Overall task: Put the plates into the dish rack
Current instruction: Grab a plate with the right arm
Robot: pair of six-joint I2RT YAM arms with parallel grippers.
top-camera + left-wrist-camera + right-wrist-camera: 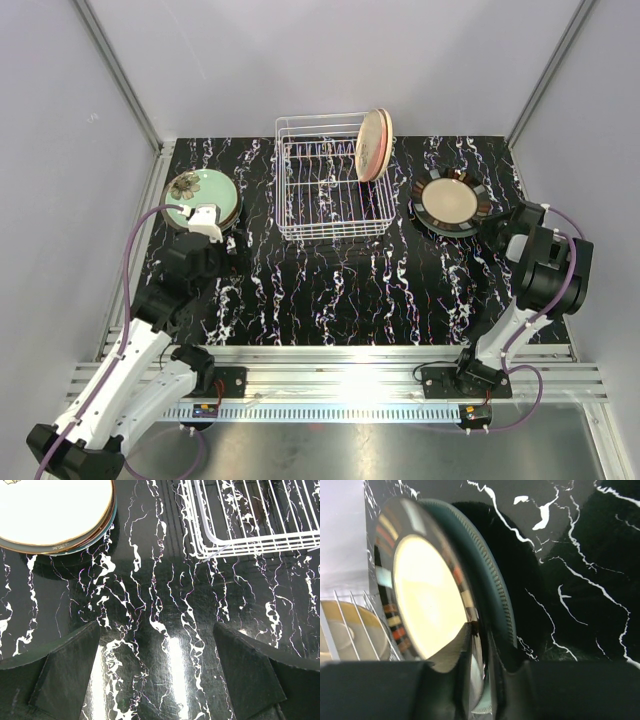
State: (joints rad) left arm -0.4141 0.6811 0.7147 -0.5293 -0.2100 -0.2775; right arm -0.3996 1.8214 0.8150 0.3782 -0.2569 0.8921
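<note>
While the right gripper [480,636] clamps just the rim of the dark-rimmed plate [427,600], 3 o'clock of the dish rack [335,232], it could slip out; left gripper [156,627] released.

Dish rack [320,200] between two plate stacks on the desk [330,290]
Left stack [195,190] ahead-left of left tool [157,627]; right tool [480,635] straddles top plate [427,600] of right stack [448,200].

The right pincer [481,635] clamps the near rim of a round cream plate with a dark, colour-blocked border [425,600], which is stacked on a teal ribbed-edge plate [492,580]. Left of the pincer, a white wire rack [337,615] holds a peach plate [367,630].
</note>
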